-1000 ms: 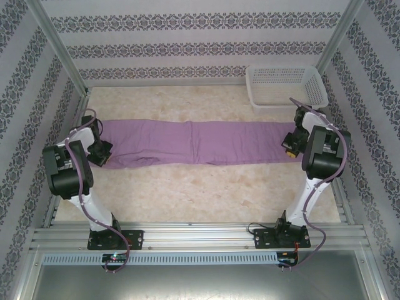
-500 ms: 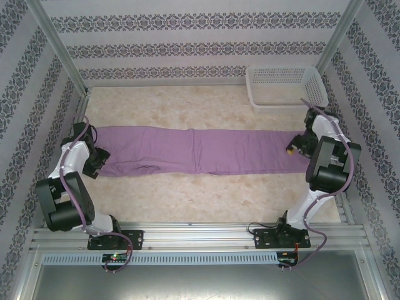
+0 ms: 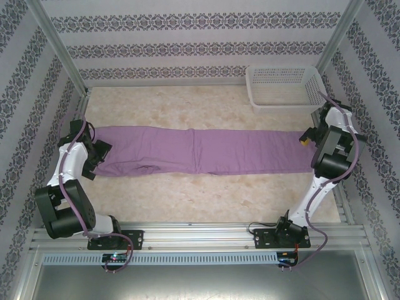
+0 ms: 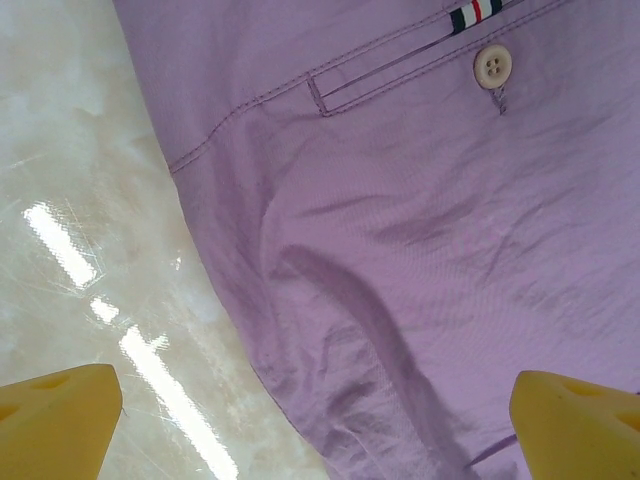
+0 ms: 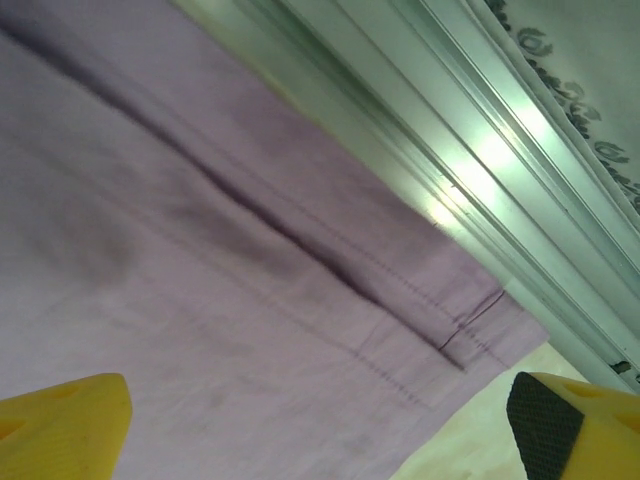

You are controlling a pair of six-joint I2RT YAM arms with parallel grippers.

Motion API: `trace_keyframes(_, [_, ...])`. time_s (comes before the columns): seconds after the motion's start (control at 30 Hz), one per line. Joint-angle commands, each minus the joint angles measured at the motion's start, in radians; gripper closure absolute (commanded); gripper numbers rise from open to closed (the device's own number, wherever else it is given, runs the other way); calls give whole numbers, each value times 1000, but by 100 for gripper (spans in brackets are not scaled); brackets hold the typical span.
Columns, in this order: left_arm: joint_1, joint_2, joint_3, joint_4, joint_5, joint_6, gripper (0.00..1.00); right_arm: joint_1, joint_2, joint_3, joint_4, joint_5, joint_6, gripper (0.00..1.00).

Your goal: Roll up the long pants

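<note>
- Long pants [image 3: 200, 150]: lilac soft-fabric trousers, laid flat in one long band across the middle of the pale marbled table [image 3: 187, 200], running from the left edge to the right edge.
- Waist end: at the left. The left wrist view shows a pale round button [image 4: 491, 66], a striped tab [image 4: 473, 13] and a soft crease.
- Hem end [image 5: 440, 320]: at the right, lying against the aluminium frame rail [image 5: 420, 120].
- White plastic mesh basket [image 3: 287, 105]: far right corner, empty, just beyond the hem end and apart from it.
- Left gripper [image 3: 99, 153]: above the waist end, jaws wide, yellow pads [image 4: 60, 420] holding nothing.
- Right gripper [image 3: 305, 137]: above the hem, jaws wide, nothing held.
- Change: a second ago both grippers sat lower on the cloth ends. The arms have since drawn back toward the side edges. The band now reaches farther right and lies slightly nearer the near edge.
</note>
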Motion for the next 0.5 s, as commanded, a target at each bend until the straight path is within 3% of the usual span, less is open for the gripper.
trace_keyframes(0.0, [5,-32,31,-42,14,-14,0,-14,10,-2,14,66,6,3])
trace_keyframes(0.13, [5,-68,22,-51,0,-36,0,-32,8,-10,74,75,27,5])
trace_keyframes(0.27, [5,-105,12,-60,-21,-53,0,-41,102,87,17,35,13,6])
trace_keyframes(0.47, [5,-131,25,-93,-51,-59,0,-65,177,78,46,-131,-1,13])
